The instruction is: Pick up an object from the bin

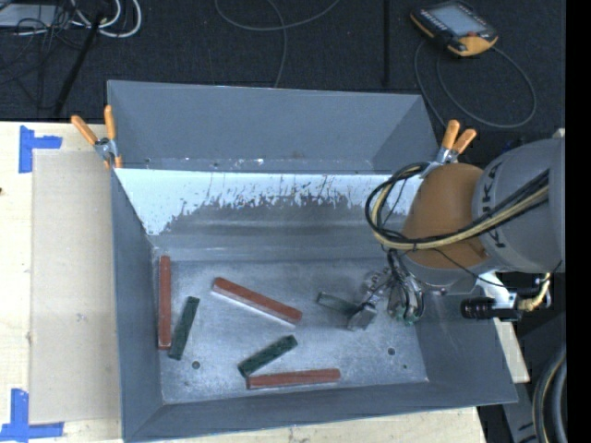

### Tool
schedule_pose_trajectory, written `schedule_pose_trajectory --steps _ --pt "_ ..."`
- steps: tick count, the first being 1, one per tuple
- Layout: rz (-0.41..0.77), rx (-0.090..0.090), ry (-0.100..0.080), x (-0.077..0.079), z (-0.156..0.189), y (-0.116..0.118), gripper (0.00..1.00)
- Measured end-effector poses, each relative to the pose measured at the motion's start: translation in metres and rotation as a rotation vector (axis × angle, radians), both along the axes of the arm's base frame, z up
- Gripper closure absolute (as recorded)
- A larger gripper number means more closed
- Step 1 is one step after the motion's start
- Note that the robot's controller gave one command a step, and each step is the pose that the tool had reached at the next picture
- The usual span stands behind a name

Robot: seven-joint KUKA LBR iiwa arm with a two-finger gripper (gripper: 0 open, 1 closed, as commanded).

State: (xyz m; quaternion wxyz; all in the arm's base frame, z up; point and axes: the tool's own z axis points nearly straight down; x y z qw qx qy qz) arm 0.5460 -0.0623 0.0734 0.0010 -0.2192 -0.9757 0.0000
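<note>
Tool [343, 308] low over the right side of the grey bin [277, 146] floor, fingers apart with a dark green bar's end between them, slanted red-brown bar [257, 301] beyond that on its left, another dark green bar [268, 355] further forward

Scuffed matt grey metal bin [277, 238]

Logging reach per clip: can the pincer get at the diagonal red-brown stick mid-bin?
Probably yes: the pincer hangs just beside the red-brown stick, with a dark green stick between and nothing lying on it.
</note>
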Motion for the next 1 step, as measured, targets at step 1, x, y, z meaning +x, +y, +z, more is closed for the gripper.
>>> schedule_pose_trajectory --steps 1 --pt "0.001 0.0 0.001 -0.0004 0.0096 0.0001 1.0"
